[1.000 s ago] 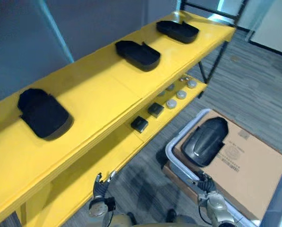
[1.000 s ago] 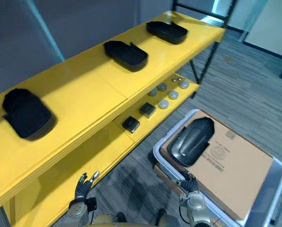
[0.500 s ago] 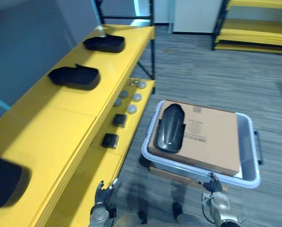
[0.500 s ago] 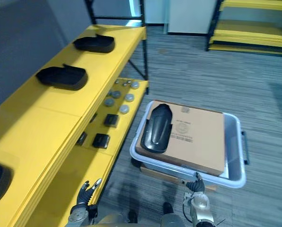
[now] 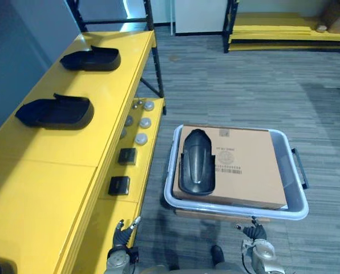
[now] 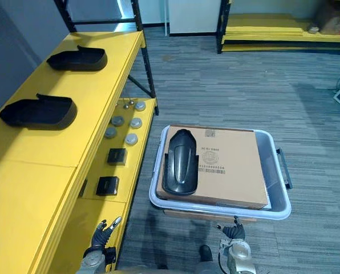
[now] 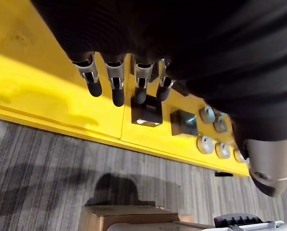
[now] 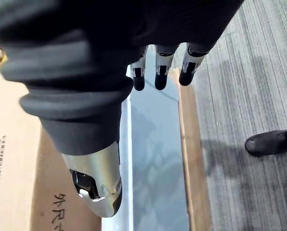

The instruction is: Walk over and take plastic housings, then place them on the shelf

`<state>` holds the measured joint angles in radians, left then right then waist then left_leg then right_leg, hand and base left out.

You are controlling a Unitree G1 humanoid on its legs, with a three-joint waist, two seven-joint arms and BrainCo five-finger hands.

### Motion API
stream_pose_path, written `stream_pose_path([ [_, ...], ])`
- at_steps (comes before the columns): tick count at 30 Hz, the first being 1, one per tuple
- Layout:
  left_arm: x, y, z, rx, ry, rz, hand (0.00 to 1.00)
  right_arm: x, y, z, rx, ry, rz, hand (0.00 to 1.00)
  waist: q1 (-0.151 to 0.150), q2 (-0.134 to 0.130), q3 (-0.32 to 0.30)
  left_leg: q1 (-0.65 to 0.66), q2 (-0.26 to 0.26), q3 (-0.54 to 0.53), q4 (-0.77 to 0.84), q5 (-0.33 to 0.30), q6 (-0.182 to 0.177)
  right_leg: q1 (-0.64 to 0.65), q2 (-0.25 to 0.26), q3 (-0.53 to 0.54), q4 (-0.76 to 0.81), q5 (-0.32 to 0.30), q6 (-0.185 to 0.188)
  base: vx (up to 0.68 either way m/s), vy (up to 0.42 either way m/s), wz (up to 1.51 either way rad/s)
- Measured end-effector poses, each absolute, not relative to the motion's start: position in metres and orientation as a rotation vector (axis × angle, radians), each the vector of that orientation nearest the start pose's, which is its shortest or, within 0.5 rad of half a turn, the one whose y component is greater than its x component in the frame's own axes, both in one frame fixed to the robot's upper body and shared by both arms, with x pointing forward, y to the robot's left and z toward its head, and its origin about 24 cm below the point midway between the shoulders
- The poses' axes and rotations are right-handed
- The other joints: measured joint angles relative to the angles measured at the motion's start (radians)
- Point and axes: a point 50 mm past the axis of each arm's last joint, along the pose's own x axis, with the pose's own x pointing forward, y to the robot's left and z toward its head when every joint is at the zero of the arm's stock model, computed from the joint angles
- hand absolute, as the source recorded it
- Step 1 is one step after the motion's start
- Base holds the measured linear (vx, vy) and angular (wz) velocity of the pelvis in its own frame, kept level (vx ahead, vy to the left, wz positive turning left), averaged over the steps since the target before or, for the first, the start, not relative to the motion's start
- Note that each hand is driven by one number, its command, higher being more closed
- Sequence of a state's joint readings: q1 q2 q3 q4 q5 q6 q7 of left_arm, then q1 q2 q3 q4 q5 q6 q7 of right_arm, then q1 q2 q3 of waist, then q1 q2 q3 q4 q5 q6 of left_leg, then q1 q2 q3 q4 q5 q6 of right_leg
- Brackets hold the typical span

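One black plastic housing (image 5: 195, 161) lies on a cardboard box (image 5: 247, 168) inside a grey tote (image 5: 297, 209) on the floor ahead. Three more black housings (image 5: 57, 111) (image 5: 91, 57) rest on the yellow shelf's top board (image 5: 44, 171). My left hand (image 5: 122, 236) hangs low beside the shelf's lower board, fingers straight and empty; in the left wrist view its fingers (image 7: 117, 86) point at that board. My right hand (image 5: 255, 234) hangs just short of the tote's near rim, empty, and its fingers (image 8: 160, 72) stay relaxed in the right wrist view.
The shelf's lower board (image 5: 130, 165) holds two small black blocks (image 5: 119, 185) and several round silver caps (image 5: 140, 137). A black upright post (image 5: 154, 51) stands at the shelf's far end. More yellow racks (image 5: 284, 23) line the far wall. Grey carpet (image 5: 244, 80) lies open beyond the tote.
The whole picture has swung right and the tote sits more squarely ahead, so the camera moved. Both hands hang low as before, empty.
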<state>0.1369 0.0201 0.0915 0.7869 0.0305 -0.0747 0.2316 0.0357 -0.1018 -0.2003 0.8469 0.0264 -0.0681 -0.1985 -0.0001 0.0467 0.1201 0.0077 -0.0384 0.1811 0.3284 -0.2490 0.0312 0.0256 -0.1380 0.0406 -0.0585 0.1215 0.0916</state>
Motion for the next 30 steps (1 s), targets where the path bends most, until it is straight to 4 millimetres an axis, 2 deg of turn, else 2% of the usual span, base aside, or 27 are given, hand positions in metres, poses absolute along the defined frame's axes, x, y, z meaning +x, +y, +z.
stream_pose_path([
  [1, 0.128, 0.188, -0.135, 0.103, 0.845, 0.332, 0.0, 0.15, -0.233, -0.124, -0.069, 0.8, -0.458, 0.0, 0.0, 0.016, -0.012, 0.013, 0.012, -0.014, -0.088, 0.019, -0.001, 0.009, 0.001, -0.011, -0.003, 0.0, 0.0, 0.0, 0.032, -0.14],
  [2, 0.125, 0.186, -0.137, 0.095, 0.859, 0.327, 0.0, 0.145, -0.242, -0.123, -0.076, 0.803, -0.491, 0.0, -0.002, 0.026, -0.023, 0.035, 0.027, -0.044, -0.168, 0.069, -0.009, 0.021, 0.015, -0.044, -0.02, -0.008, 0.012, -0.01, 0.018, -0.25],
  [3, 0.122, 0.188, -0.138, 0.102, 0.87, 0.33, 0.0, 0.147, -0.241, -0.122, -0.068, 0.794, -0.496, 0.0, 0.012, 0.012, -0.026, 0.04, 0.013, -0.026, -0.167, 0.07, -0.009, 0.022, -0.003, -0.076, -0.017, -0.016, 0.02, -0.03, 0.015, -0.24],
  [8, 0.115, 0.196, -0.139, 0.131, 0.89, 0.331, 0.0, 0.152, -0.243, -0.113, -0.027, 0.729, -0.559, 0.0, 0.016, -0.01, -0.03, 0.039, -0.001, -0.028, -0.162, 0.07, -0.009, 0.019, -0.016, -0.125, 0.001, -0.016, 0.02, -0.09, 0.014, -0.01],
  [11, 0.109, 0.199, -0.14, 0.139, 0.905, 0.336, 0.0, 0.164, -0.261, -0.09, -0.026, 0.599, -0.654, 0.0, 0.015, -0.018, -0.032, 0.038, -0.002, -0.028, -0.186, 0.078, 0.004, 0.002, -0.013, -0.129, -0.003, -0.017, 0.019, -0.1, -0.045, -0.1],
  [13, 0.103, 0.197, -0.142, 0.133, 0.926, 0.336, 0.0, 0.169, -0.284, -0.068, -0.042, 0.49, -0.769, 0.0, 0.013, -0.021, -0.033, 0.033, 0.0, -0.04, -0.195, 0.08, 0.004, 0.004, -0.009, -0.147, -0.016, -0.019, 0.018, -0.11, -0.08, 0.01],
  [14, 0.101, 0.197, -0.143, 0.132, 0.931, 0.336, 0.0, 0.17, -0.289, -0.061, -0.045, 0.459, -0.795, 0.0, 0.009, -0.027, -0.032, 0.034, 0.001, -0.043, -0.202, 0.082, -0.001, 0.003, -0.007, -0.15, -0.017, -0.022, 0.014, -0.09, -0.084, 0.07],
  [16, 0.099, 0.196, -0.143, 0.129, 0.937, 0.333, 0.0, 0.179, -0.303, -0.03, -0.062, 0.309, -0.867, 0.0, 0.008, -0.03, -0.035, 0.036, 0.004, -0.048, -0.228, 0.096, -0.017, 0.001, -0.002, -0.155, -0.035, -0.021, 0.008, -0.06, -0.082, 0.04],
  [17, 0.099, 0.196, -0.143, 0.128, 0.937, 0.333, 0.0, 0.181, -0.305, -0.021, -0.07, 0.267, -0.875, 0.0, 0.007, -0.03, -0.035, 0.033, 0.005, -0.051, -0.229, 0.097, -0.019, 0.0, -0.001, -0.158, -0.04, -0.02, 0.007, -0.06, -0.084, 0.06],
  [19, 0.097, 0.196, -0.144, 0.128, 0.941, 0.334, 0.0, 0.191, -0.309, 0.012, -0.11, 0.116, -0.883, 0.0, 0.005, -0.036, -0.039, 0.023, 0.007, -0.07, -0.244, 0.111, -0.026, -0.013, 0.0, -0.176, -0.043, -0.02, 0.007, -0.04, -0.071, 0.17],
  [23, 0.094, 0.197, -0.144, 0.129, 0.947, 0.336, 0.0, 0.212, -0.3, 0.048, -0.15, -0.052, -0.829, 0.0, 0.004, -0.048, -0.043, 0.023, 0.01, -0.083, -0.258, 0.128, -0.016, -0.013, 0.004, -0.188, -0.042, -0.01, 0.003, 0.03, -0.031, 0.1],
  [28, 0.098, 0.197, -0.142, 0.129, 0.926, 0.333, 0.0, 0.25, -0.263, 0.078, -0.229, -0.191, -0.651, 0.0, 0.014, -0.067, -0.039, 0.004, 0.003, -0.097, -0.258, 0.132, -0.009, -0.025, 0.002, -0.205, -0.041, -0.01, 0.004, 0.03, -0.005, 0.09],
  [30, 0.1, 0.197, -0.141, 0.128, 0.911, 0.334, 0.0, 0.265, -0.251, 0.087, -0.262, -0.224, -0.605, 0.0, 0.017, -0.067, -0.036, -0.015, -0.004, -0.1, -0.257, 0.136, -0.002, -0.041, -0.005, -0.208, -0.041, -0.008, 0.008, 0.03, 0.024, 0.09],
])
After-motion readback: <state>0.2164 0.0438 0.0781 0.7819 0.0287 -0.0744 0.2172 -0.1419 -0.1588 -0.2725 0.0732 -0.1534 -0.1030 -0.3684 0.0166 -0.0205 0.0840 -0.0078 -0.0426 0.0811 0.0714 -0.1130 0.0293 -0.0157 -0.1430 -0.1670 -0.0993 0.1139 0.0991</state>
